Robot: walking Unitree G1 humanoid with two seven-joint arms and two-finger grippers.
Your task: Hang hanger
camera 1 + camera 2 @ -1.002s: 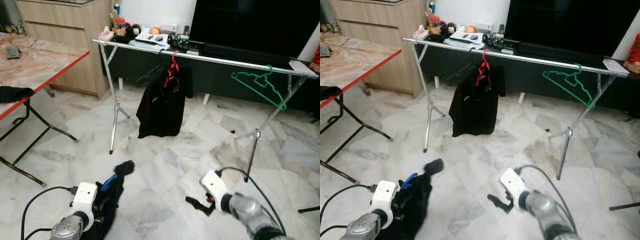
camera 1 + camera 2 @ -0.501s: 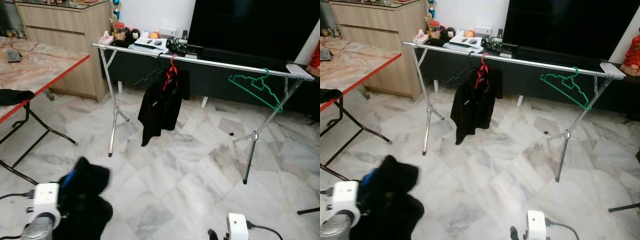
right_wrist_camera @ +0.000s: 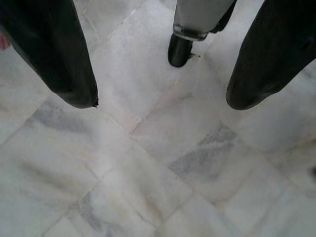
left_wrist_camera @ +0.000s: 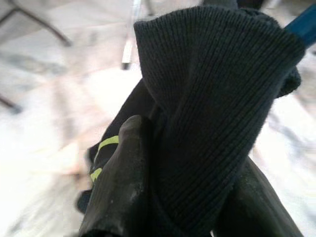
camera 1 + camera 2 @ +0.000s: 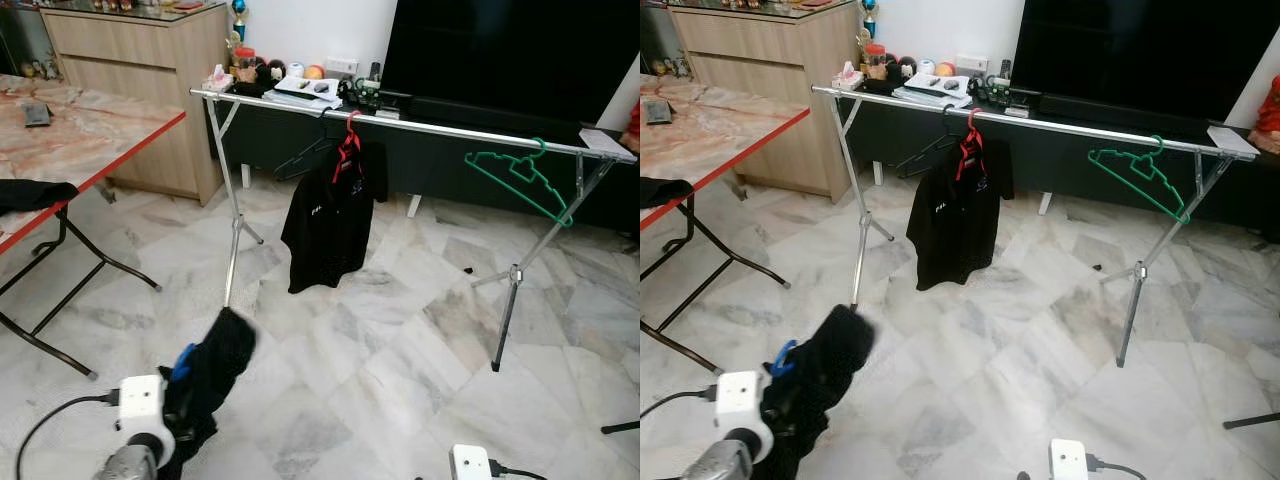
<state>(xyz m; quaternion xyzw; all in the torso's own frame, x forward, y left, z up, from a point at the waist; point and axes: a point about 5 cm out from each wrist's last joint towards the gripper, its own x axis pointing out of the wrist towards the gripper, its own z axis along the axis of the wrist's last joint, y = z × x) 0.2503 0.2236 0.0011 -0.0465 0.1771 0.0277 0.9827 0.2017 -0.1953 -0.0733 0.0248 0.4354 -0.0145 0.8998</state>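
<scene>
Left eye view, left gripper (image 5: pixel 190 395): lower left of the frame, its fingers clamped on a dark garment (image 5: pixel 213 362) that hangs over a blue hanger (image 5: pixel 183 359); a bit of blue shows at the garment's left edge.
Left eye view, rail: a silver clothes rail (image 5: pixel 420 125) on crossed legs runs across the upper half of the frame, from upper left to right.
Left eye view, on the rail: a red hanger (image 5: pixel 347 140) carries a black shirt (image 5: pixel 330 220) near the middle; an empty green hanger (image 5: pixel 520 180) hangs near the right end.
Left eye view, surroundings: a red-edged table (image 5: pixel 70 130) with a marble-pattern top at the left; a wooden cabinet (image 5: pixel 140 70) at upper left; a black screen (image 5: pixel 510 50) at upper right; marble floor (image 5: pixel 380 350) below.
Left eye view, right arm: its white wrist housing (image 5: pixel 470 462) sits at the bottom edge, right of centre.
Right eye view: same scene; the garment and left gripper lie in the lower left, well apart from the rail.
Left wrist view: 2 black fingers (image 4: pixel 123 182) squeeze ribbed dark knit cloth; the blue hanger's tip shows at the upper right corner; a rail leg's foot (image 4: pixel 129 47) stands blurred at the top.
Right wrist view, right gripper (image 3: pixel 160 103): 2 fingers (image 3: pixel 54 54) spread apart, holding nothing, above marble tiles; a silver leg with a black foot (image 3: pixel 180 47) at the top centre.
</scene>
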